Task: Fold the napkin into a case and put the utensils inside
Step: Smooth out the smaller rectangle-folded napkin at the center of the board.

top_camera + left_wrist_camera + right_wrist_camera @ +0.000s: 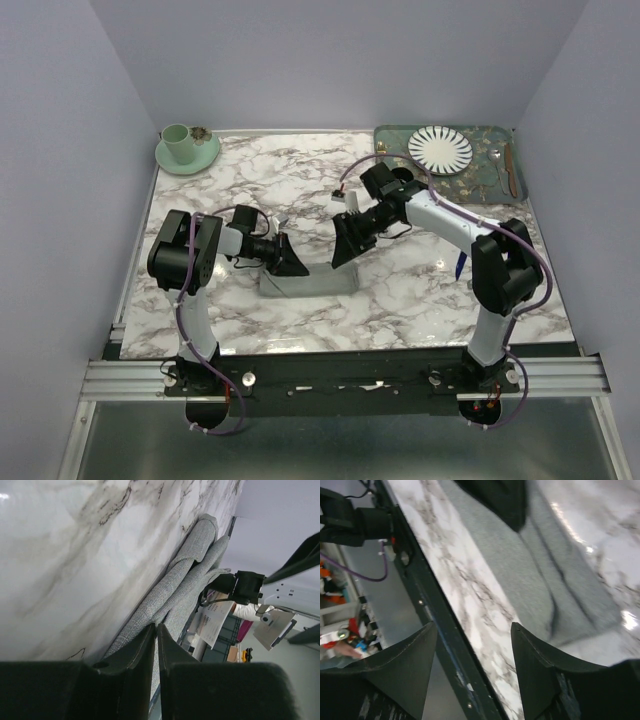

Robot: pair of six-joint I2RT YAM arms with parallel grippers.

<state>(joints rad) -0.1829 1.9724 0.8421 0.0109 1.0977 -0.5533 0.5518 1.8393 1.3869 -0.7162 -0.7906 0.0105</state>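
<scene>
Left gripper (pixel 156 645) fingers, nearest its wrist camera, narrow to a slit on the napkin (pixel 195 575) end, seemingly pinching it. Grey napkin lies folded into a long strip, just toward 6 o'clock from centre on the marble table (pixel 300 180). Right gripper (pixel 473 630) hovers by the strip's 3 o'clock end, fingers wide, empty. Folding looks unfinished. Next likely calls for forming an opening, then fetching the blue-handled utensil (pixel 460 266) at 3 o'clock. Green tray (pixel 480 185) sits at 1 o'clock.
</scene>
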